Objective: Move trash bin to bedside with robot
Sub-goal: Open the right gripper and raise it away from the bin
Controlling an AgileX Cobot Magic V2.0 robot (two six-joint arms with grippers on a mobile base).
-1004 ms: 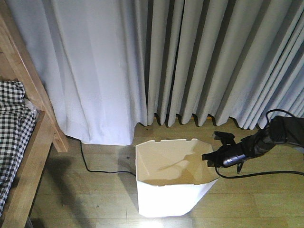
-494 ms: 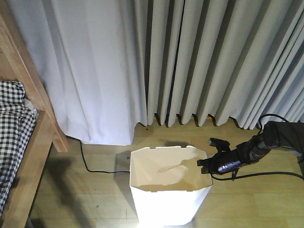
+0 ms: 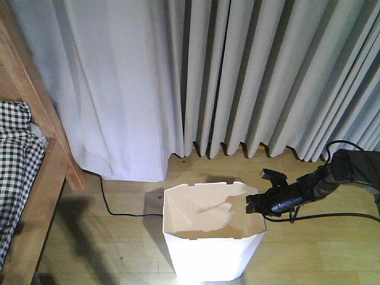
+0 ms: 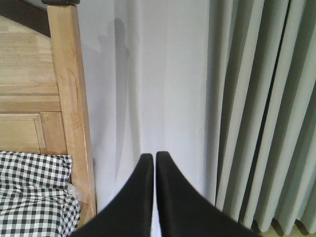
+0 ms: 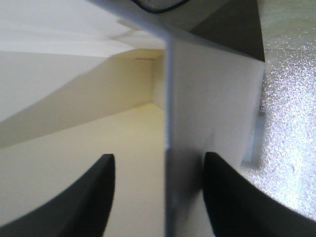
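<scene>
Front view: bin is parked on the floor by the curtains, well apart from the bed. Right gripper is spread open, straddling the bin's rim wall, nothing clamped yet. Left gripper is closed, empty. Thin, light, probably flexy plastic, so the rim is best pinched gently.

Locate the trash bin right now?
Front view: the trash bin stands on the wood floor, bottom centre, before the curtains, right of the bed, with the right gripper straddling its right rim.
</scene>
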